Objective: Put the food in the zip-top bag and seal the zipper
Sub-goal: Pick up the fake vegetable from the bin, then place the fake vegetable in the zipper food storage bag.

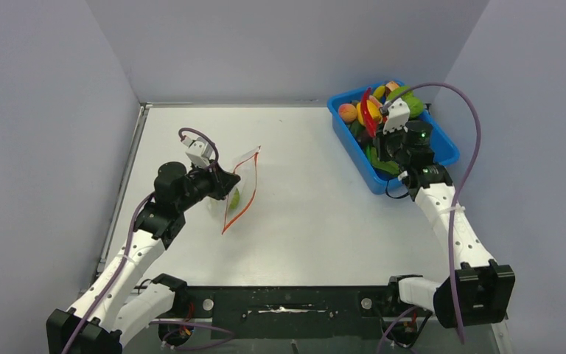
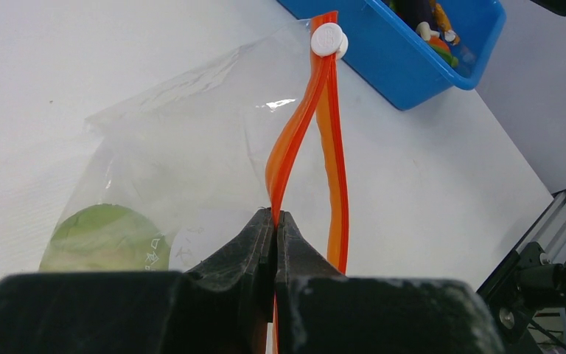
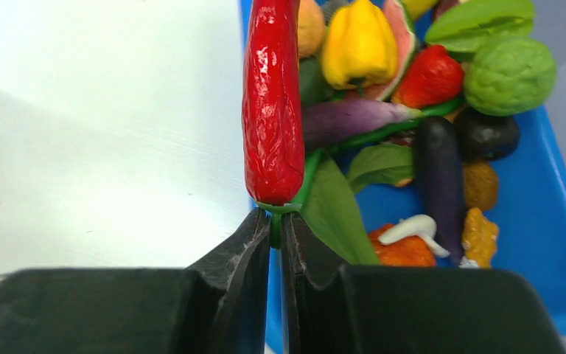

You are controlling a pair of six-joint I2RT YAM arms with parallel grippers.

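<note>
The clear zip-top bag (image 1: 240,186) hangs at the left, mouth open, with a green round print on it. My left gripper (image 2: 275,214) is shut on one lip of its orange-red zipper (image 2: 295,140); the other lip (image 2: 337,184) hangs free and the white slider (image 2: 329,40) sits at the far end. My right gripper (image 3: 275,215) is shut on the green stem of a red chili (image 3: 273,103) and holds it above the left edge of the blue tub. It shows in the top view (image 1: 366,112) too.
The blue tub (image 1: 360,167) at the back right holds several toy foods: yellow pepper (image 3: 358,44), green bumpy fruit (image 3: 510,74), purple eggplant (image 3: 441,177), peach (image 1: 348,112). Grey walls stand to the left, back and right. Black mounting rail (image 1: 287,306) runs along the near edge.
</note>
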